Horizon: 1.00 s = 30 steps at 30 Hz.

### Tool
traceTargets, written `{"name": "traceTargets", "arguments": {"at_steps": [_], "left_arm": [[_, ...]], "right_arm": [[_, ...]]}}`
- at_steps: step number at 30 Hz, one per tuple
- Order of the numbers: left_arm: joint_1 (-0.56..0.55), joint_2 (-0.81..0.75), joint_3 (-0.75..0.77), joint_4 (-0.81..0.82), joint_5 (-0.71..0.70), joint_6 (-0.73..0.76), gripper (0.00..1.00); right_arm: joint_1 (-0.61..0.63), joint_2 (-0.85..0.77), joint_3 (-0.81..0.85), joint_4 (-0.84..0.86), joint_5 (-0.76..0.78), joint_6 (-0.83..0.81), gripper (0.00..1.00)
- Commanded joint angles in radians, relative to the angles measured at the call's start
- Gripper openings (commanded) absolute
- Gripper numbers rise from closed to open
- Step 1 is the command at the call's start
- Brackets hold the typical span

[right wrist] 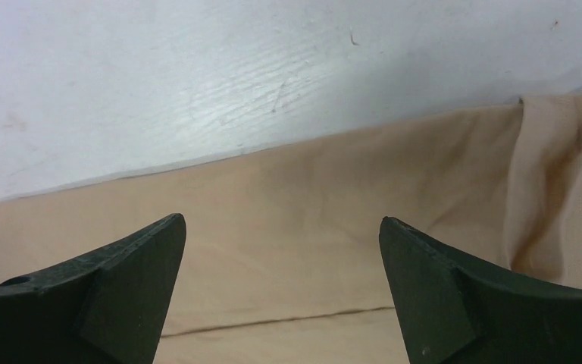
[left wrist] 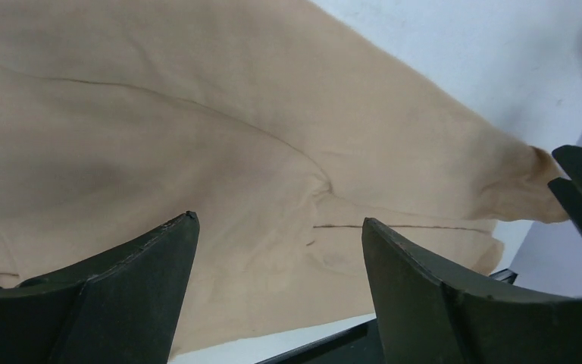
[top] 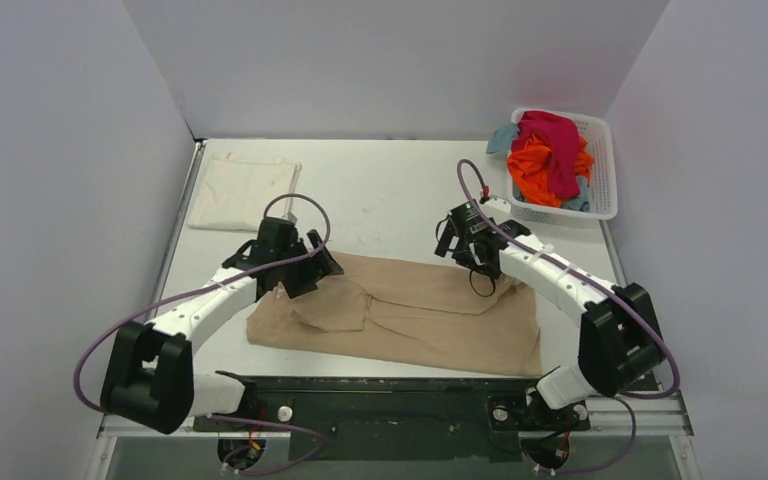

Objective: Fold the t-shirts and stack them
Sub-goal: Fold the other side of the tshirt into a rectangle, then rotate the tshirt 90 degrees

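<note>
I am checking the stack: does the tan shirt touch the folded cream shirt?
Apart. The top view shows bare table between the tan shirt and the cream shirt.

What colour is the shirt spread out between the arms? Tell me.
Plain tan-beige, no pattern. The tan shirt shows best in the top external view.

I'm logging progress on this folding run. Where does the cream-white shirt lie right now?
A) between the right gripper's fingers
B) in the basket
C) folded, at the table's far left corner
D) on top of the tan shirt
C: the cream-white shirt lies folded flat at the far left corner of the table, apart from the tan shirt and the basket.
</note>
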Motion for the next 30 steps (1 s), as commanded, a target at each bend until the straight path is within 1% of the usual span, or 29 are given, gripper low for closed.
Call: {"name": "traceTargets", "arguments": {"at_steps": [1,4,6,11,15,20,24,28,30], "left_arm": [[-0.016,0.101,0.02,0.057,0.02,0.049,0.89],[-0.003,0.096,-0.065,0.041,-0.032,0.039,0.9],[0.016,0.08,-0.116,0.025,-0.055,0.036,0.91],[0.044,0.053,-0.2,-0.006,-0.109,0.037,0.92],[0.047,0.056,-0.173,-0.059,-0.147,0.037,0.93],[0.048,0.04,-0.069,-0.11,-0.177,0.06,0.93],[0.042,0.06,0.057,-0.117,-0.177,0.065,0.93],[0.019,0.134,0.129,-0.066,-0.161,0.066,0.94],[0.012,0.228,0.151,-0.028,-0.127,0.054,0.94]], "right_arm": [[-0.066,0.113,0.002,0.007,-0.061,-0.022,0.94],[-0.14,0.151,-0.049,-0.014,-0.04,-0.017,0.93],[-0.182,0.13,-0.105,-0.042,0.013,-0.011,0.93],[-0.292,-0.025,-0.273,-0.099,0.085,-0.005,0.93],[-0.32,-0.107,-0.319,-0.106,0.064,-0.033,0.93],[-0.303,-0.2,-0.296,-0.047,-0.034,-0.074,0.93],[-0.232,-0.226,-0.249,-0.034,-0.049,-0.124,0.94],[-0.129,-0.18,-0.248,0.025,-0.064,-0.141,0.93],[-0.107,-0.139,-0.267,0.082,-0.115,-0.127,0.93]]}}
